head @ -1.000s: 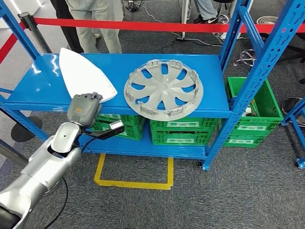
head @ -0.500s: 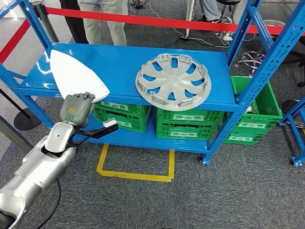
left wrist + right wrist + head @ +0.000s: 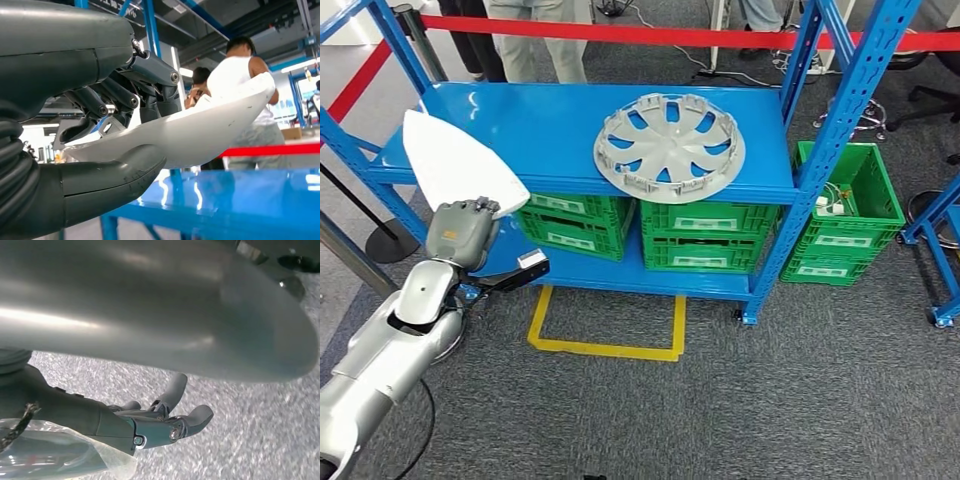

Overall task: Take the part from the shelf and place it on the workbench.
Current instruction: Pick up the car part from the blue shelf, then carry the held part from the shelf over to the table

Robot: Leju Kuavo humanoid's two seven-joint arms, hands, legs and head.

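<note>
The floor (image 3: 803,400) is dark grey carpet; a yellow taped rectangle (image 3: 607,330) is marked on it in front of the shelf (image 3: 546,130); a red barrier tape (image 3: 622,35) runs across behind the shelf, with people's legs (image 3: 539,45) standing beyond it.

At the far left, the silver left arm (image 3: 388,350) rises toward the shelf's left front corner; the left hand (image 3: 460,232) grasps the white part (image 3: 452,165) at its near edge; in the left wrist view the thumb (image 3: 113,175) lies under the part (image 3: 196,130) and the darker fingers (image 3: 124,95) lie over it; the part is held above the blue shelf top (image 3: 245,195), apart from it.

The white part is a smooth, glossy, shallow shell, broad and rounded at the held end and tapering to a point at the far end; only its near end projects past the shelf's front edge.

To the right, a grey wheel cover (image 3: 669,142) with curved spokes and clips round its rim lies flat on the upper shelf board; green crates (image 3: 637,225) stand on the lower board beneath it; white labels on their fronts are too small to read.

Further right, beside the blue upright (image 3: 841,120), a green crate (image 3: 848,215) stands on the floor with cables inside.

The right hand (image 3: 151,425) hangs over the carpet, fingers loosely extended and apart, holding nothing.
</note>
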